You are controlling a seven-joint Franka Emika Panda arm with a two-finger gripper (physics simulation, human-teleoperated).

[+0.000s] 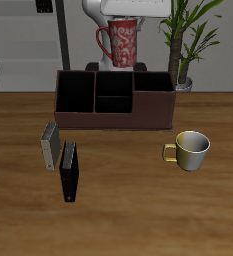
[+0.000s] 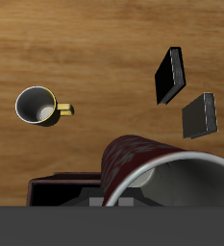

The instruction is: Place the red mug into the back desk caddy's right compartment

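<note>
One tall red mug with a pale floral pattern (image 1: 120, 43) hangs clamped in the white two-finger gripper (image 1: 123, 20), lifted above the long dark reddish-brown desk caddy (image 1: 115, 100); a metallic yellow-handled mug (image 2: 37, 106) stands on the wooden table (image 1: 138, 200) below, well apart.

Two mugs (image 1: 119, 42) (image 1: 191, 150) (one red), two books (image 1: 51, 146) (image 1: 69, 172)
</note>
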